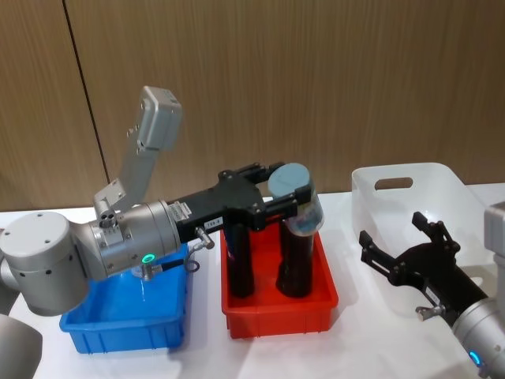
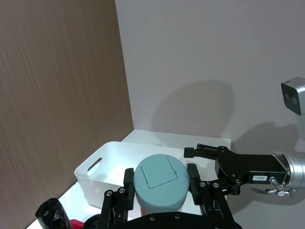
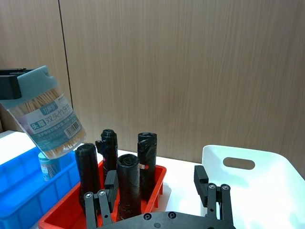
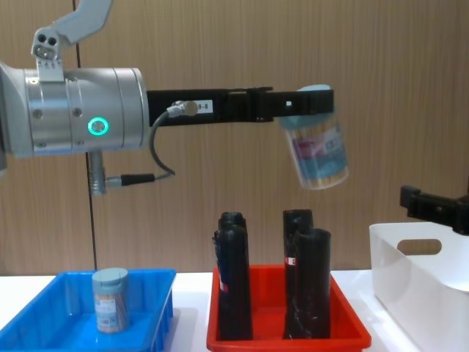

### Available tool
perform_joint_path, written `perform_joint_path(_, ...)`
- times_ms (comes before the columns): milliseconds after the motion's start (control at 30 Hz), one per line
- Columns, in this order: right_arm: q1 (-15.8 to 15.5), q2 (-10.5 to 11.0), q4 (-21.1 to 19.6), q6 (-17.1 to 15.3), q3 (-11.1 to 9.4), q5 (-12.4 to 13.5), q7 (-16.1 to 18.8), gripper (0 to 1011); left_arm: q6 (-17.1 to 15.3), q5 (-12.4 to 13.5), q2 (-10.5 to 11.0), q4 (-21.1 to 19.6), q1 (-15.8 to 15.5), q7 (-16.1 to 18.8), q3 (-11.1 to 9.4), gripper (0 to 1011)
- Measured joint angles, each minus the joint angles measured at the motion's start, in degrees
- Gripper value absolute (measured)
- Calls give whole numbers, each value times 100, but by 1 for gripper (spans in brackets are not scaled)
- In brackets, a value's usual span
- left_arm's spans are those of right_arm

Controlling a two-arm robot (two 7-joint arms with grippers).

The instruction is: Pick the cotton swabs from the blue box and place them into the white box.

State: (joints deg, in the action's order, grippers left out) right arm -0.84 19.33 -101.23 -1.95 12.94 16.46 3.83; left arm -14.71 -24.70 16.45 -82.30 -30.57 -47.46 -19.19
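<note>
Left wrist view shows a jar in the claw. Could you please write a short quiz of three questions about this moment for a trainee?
1. True or false: the left claw holds a jar of cotton swabs in the air above the red tray.
2. Where does the second jar stand? A: in the blue box. B: in the white box. C: in the red tray.
3. Fill in: the right claw, near the white box, is ___ and holds nothing.

Key: 1 true; 2 A; 3 open.
</note>
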Motion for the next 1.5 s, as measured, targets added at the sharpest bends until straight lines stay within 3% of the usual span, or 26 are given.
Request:
perform_joint_path(867,0,0,0,0,0,0,0,1002,-438,-283,374,-822,421,775,65,669)
perform_joint_path(1500,0,0,0,0,0,0,0,1002,-599,-345,403,-911,482,970,-21,669)
